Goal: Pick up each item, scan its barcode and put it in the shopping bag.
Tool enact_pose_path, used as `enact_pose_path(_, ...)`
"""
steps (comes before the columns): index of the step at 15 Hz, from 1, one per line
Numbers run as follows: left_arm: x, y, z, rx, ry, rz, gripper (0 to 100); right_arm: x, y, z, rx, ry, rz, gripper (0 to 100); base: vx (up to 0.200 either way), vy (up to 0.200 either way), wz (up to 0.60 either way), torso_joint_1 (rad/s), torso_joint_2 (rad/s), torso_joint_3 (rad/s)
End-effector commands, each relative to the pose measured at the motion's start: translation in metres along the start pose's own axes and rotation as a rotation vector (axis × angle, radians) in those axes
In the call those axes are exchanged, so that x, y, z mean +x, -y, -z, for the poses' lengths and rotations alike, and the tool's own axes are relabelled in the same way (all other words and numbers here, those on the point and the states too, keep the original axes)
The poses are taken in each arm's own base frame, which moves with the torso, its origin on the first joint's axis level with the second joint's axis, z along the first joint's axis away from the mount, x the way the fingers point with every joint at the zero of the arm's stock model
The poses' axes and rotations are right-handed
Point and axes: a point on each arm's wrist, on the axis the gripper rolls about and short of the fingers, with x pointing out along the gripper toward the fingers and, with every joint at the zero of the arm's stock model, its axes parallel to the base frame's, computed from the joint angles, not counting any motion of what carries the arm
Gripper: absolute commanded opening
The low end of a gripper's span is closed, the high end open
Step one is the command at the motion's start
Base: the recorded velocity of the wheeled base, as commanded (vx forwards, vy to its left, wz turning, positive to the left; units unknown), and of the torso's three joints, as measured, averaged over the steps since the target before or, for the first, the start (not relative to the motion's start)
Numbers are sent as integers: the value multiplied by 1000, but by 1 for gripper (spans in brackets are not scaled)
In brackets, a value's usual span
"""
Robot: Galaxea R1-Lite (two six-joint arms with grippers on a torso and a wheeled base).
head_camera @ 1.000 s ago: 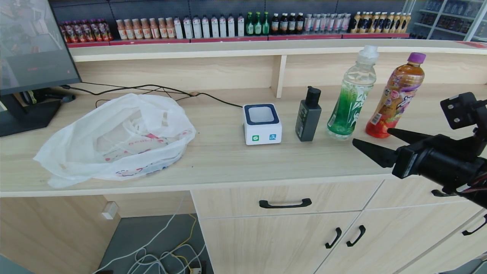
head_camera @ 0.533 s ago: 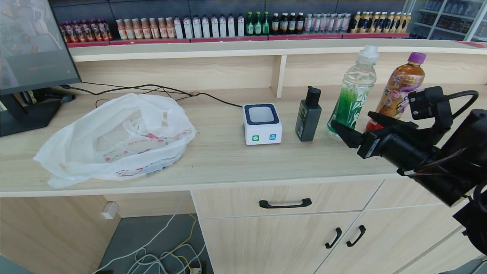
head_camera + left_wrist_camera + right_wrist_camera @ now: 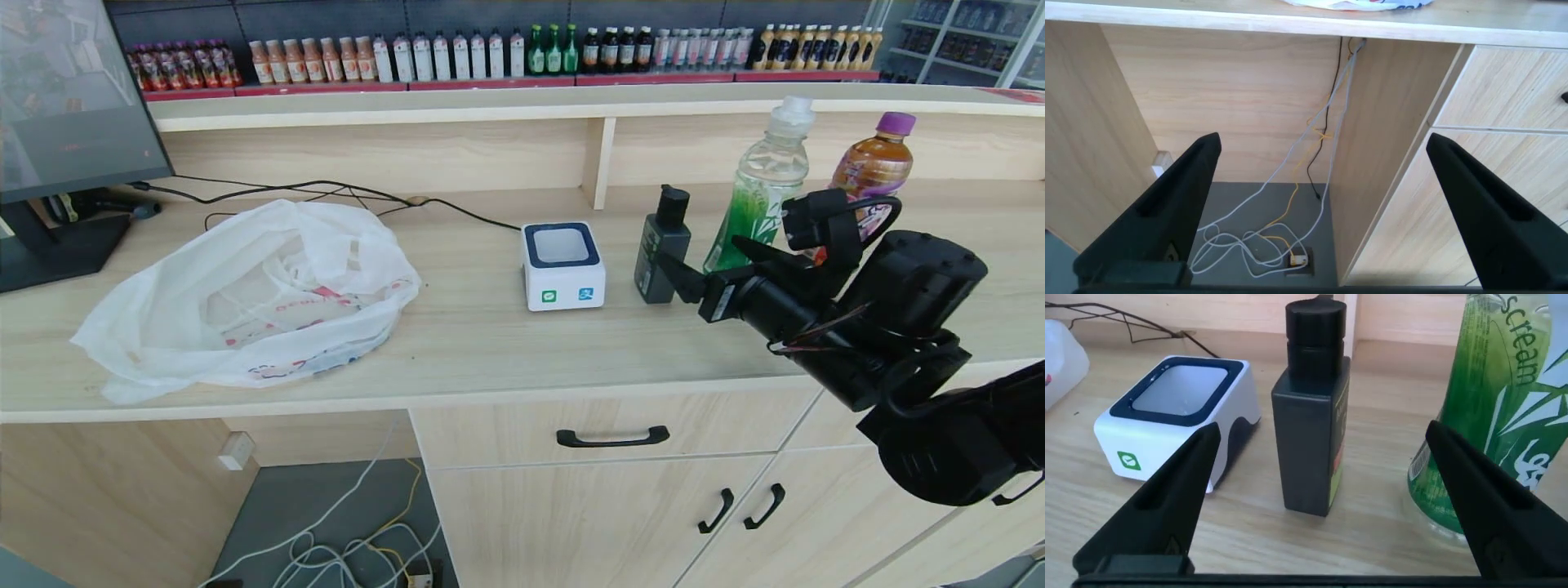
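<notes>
Counter (image 3: 457,343) carries the dark bottle (image 3: 661,245), upright, just right of the scanner (image 3: 563,265); the spread-open right hand (image 3: 697,248) squarely faces it.

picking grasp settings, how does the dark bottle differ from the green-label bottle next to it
The dark bottle is opaque and flat-sided with a black cap; the green-label bottle is clear, round and white-capped. The dark bottle is shorter, the green-label bottle clearly taller. The dark bottle stands beside the scanner, the green-label bottle farther to the robot's right. Both stand upright on the counter.
</notes>
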Motion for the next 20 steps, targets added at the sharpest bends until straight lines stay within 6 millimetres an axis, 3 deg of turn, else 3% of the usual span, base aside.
enact_pose_path(1, 0, 0, 0, 0, 0, 0, 100, 7, -2, 8, 0, -15, -4, 100, 0, 0, 0, 0, 0, 0)
enact_pose_path(11, 0, 0, 0, 0, 0, 0, 100, 47, -12, 24, 30, 60, 68, 100, 0, 0, 0, 0, 0, 0)
enact_pose_path(20, 0, 0, 0, 0, 0, 0, 100, 63, -13, 31, 43, 75, 110, 100, 0, 0, 0, 0, 0, 0)
